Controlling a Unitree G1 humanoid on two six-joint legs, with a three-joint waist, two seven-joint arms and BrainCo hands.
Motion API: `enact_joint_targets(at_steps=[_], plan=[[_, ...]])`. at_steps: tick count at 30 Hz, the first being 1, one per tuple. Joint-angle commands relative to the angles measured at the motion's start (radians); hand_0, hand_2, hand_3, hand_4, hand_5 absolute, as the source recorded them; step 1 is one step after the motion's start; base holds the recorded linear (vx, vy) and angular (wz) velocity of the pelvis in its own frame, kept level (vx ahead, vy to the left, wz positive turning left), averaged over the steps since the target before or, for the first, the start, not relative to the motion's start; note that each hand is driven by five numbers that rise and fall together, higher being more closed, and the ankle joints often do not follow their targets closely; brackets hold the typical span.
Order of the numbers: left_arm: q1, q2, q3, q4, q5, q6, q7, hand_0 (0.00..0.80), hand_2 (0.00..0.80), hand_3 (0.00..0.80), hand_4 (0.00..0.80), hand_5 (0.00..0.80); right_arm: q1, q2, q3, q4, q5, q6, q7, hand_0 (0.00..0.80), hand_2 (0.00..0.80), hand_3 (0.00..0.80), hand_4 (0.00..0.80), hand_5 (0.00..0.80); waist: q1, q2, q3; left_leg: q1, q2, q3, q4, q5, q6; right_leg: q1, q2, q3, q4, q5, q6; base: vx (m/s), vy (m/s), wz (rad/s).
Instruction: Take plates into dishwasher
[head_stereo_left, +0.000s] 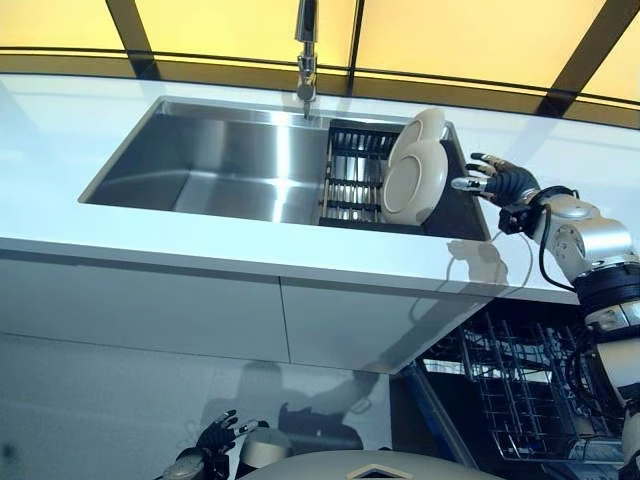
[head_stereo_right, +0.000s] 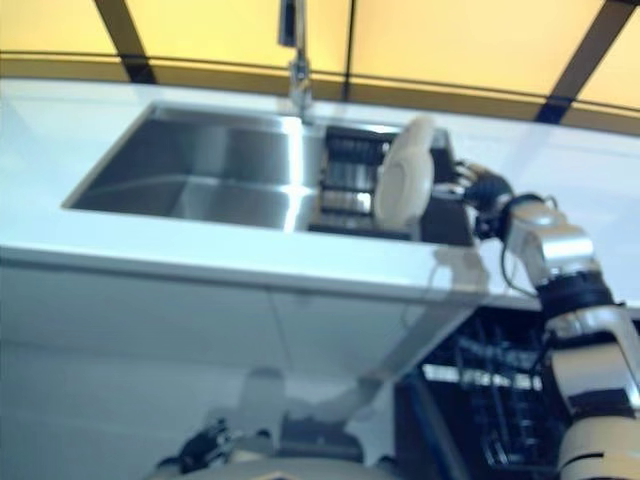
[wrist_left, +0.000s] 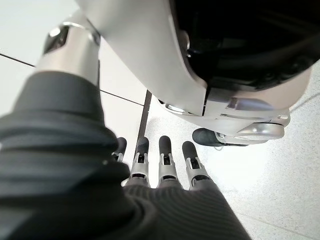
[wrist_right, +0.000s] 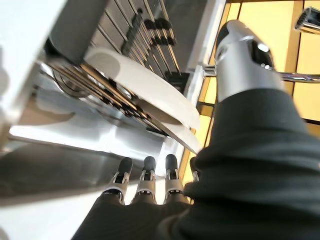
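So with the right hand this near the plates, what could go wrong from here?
1. Two plates stand on edge, close together in the rack in the sink. The open right hand, reaching from the side, could knock the near plate into the other or grip both.
2. The dishwasher rack sits low under the counter, so a carried plate might clip the counter edge.

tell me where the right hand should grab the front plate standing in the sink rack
Probably by the upper right rim of the front plate. It stands on edge in the rack, leaning against a second plate behind it, so only its rim is free. The right hand is open just to its right, so coming in from that side and pinching the rim with thumb and fingers looks simplest.
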Motion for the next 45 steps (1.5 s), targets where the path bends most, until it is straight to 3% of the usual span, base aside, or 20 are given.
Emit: enact_joint_targets(at_steps=[1,26,35,36,37,38,45], plan=[[-0.037,0.016,-0.090,-0.004,0.003,-0.032,-0.011,0.000,0.000,0.000,0.000,0.000,-0.152,-0.007,0.044,0.068,0.033,-0.019,0.015,0.000,0.000,0.000,0.000,0.000,0.051,-0.031,-0.010,-0.046,-0.044,-0.067,-0.028,0.022,0.035,0.065,-0.045,-0.039,0.023,-0.034,0.019,0.006,0.015,0.04],[-0.029,0.005,-0.102,0.005,-0.017,-0.045,-0.017,0.000,0.000,0.000,0.000,0.000,-0.207,0.073,0.073,0.177,-0.049,0.029,0.040,0.000,0.000,0.000,0.000,0.000,0.085,-0.023,-0.009,-0.050,-0.051,-0.090,-0.028,0.036,0.036,0.075,-0.039,-0.075,0.033,-0.037,0.014,0.005,0.005,0.02],[-0.034,-0.009,-0.110,0.008,-0.035,-0.042,0.003,0.000,0.000,0.000,0.000,0.000,-0.265,0.089,0.112,0.275,-0.228,0.051,0.040,0.000,0.000,0.000,0.000,0.000,0.104,-0.020,-0.009,-0.053,-0.051,-0.098,-0.028,0.044,0.034,0.078,-0.038,-0.092,0.038,-0.038,0.013,0.000,0.000,0.00],[-0.035,-0.009,-0.109,0.010,-0.035,-0.040,0.003,0.000,0.000,0.000,0.000,0.000,-0.275,0.087,0.118,0.293,-0.233,0.044,0.039,0.276,0.276,0.276,0.276,0.276,0.107,-0.020,-0.009,-0.053,-0.050,-0.098,-0.028,0.044,0.034,0.079,-0.038,-0.094,0.038,-0.038,0.013,0.000,0.000,0.00],[-0.035,-0.008,-0.109,0.012,-0.038,-0.040,0.002,0.000,0.000,0.000,0.000,0.000,-0.288,0.086,0.122,0.310,-0.251,0.044,0.042,0.493,0.493,0.493,0.493,0.493,0.110,-0.019,-0.009,-0.053,-0.050,-0.100,-0.028,0.045,0.033,0.080,-0.038,-0.098,0.039,-0.039,0.013,0.000,0.000,0.00],[-0.035,-0.009,-0.111,0.013,-0.044,-0.040,0.004,0.000,0.000,0.000,0.000,0.000,-0.299,0.087,0.129,0.325,-0.262,0.042,0.030,0.800,0.800,0.800,0.800,0.800,0.113,-0.019,-0.010,-0.053,-0.050,-0.102,-0.028,0.045,0.032,0.081,-0.039,-0.100,0.039,-0.039,0.013,0.000,0.000,0.00],[-0.039,-0.012,-0.115,0.018,-0.053,-0.045,0.004,0.000,0.000,0.000,0.000,0.000,-0.380,0.094,0.155,0.404,-0.280,0.030,0.004,0.800,0.800,0.800,0.800,0.800,0.129,-0.012,-0.012,-0.045,-0.048,-0.107,-0.028,0.044,0.026,0.091,-0.036,-0.112,0.041,-0.045,0.013,0.000,0.000,0.00]])
